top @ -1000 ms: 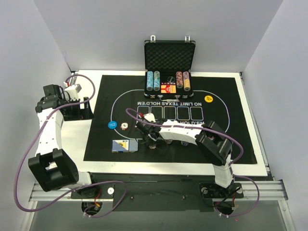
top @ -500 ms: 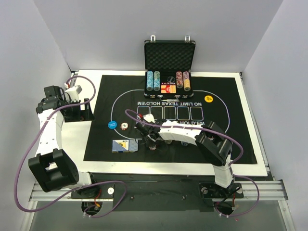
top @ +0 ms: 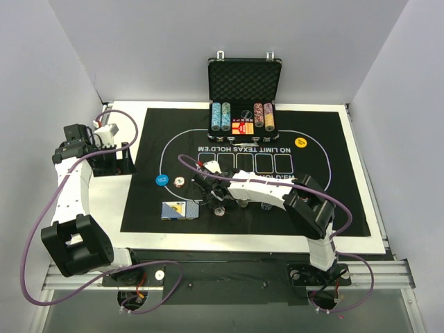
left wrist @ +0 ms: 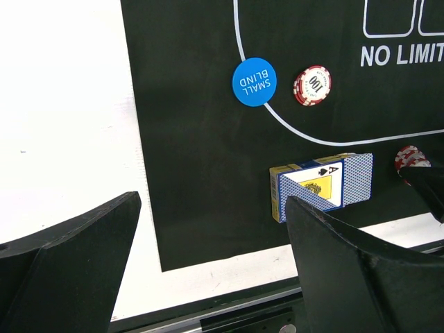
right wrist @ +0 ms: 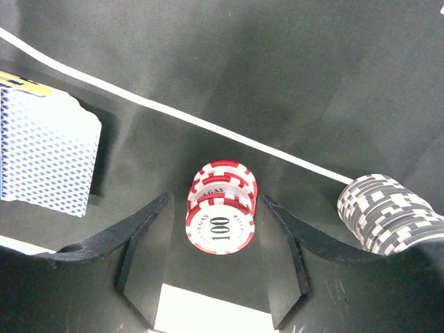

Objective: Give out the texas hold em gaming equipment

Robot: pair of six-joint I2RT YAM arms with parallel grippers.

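A short stack of red-and-white chips (right wrist: pixel 220 215) lies on the black mat (right wrist: pixel 291 83); it also shows in the top view (top: pixel 220 209). My right gripper (right wrist: pixel 216 201) is open around this stack, with a small gap on each side; in the top view it is (top: pixel 216 201). A blue-backed card deck (right wrist: pixel 45 156) lies to its left and a grey chip stack (right wrist: pixel 388 211) to its right. A blue "SMALL BLIND" disc (left wrist: pixel 254 82) and a single red chip (left wrist: pixel 311 84) lie beyond the deck (left wrist: pixel 322 184). My left gripper (left wrist: pixel 208 277) is open and empty over the table's left side.
The open black case (top: pixel 244 97) stands at the mat's far edge with rows of chips inside. A yellow disc (top: pixel 300 143) lies on the mat's right side. The white table (top: pixel 361 173) by the left arm is bare.
My right wrist has shifted slightly left and away. The red chips stay on the mat between its fingers. The left arm has not moved.
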